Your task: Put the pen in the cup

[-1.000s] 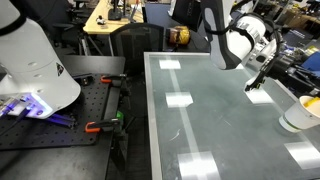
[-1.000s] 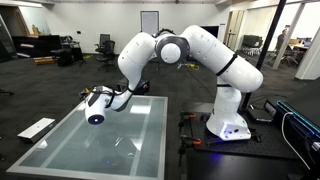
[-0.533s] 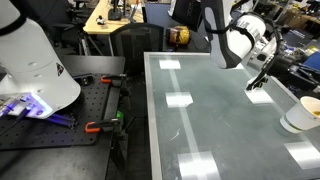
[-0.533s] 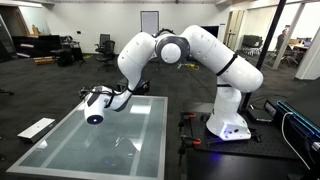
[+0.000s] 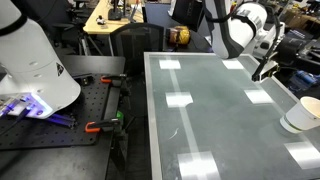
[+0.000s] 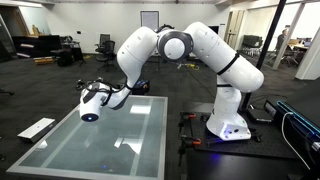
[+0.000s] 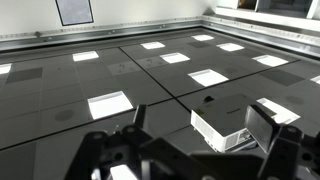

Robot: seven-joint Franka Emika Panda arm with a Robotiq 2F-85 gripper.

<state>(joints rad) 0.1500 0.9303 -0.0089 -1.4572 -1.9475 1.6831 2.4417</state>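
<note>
Since a second ago my tool [image 5: 264, 70] sits higher and farther back in an exterior view, nearer the far side of the bench [image 5: 215, 110] and farther from the cup [image 5: 298, 115]. In an exterior view taken from the opposite side, the white wrist has shifted slightly along the bench [image 6: 100, 150] and the arm [image 6: 190, 50] arches above it at a slightly changed angle.

From the wrist view I see the tool [image 7: 200, 128] with its two dark fingers [image 7: 268, 122] spread wide apart and nothing pinched between them. Beyond it lies the panelled ceiling, with bright rectangular lights scattered over it, one of them showing in the gap between the fingers. The tool hangs above the glass top of the bench, not touching it.

The cup stands upright on the bench near the edge of the frame, well apart from the tool, white and wide-mouthed. I cannot make out the pen in any view; it is too small to tell.

Beside the bench, on a dark perforated plate, lies an orange-handled clamp [image 5: 100, 127], and a white robot base [image 5: 30, 60] stands behind it. The arm's own white base [image 6: 228, 125] stands just off the end of the bench.
</note>
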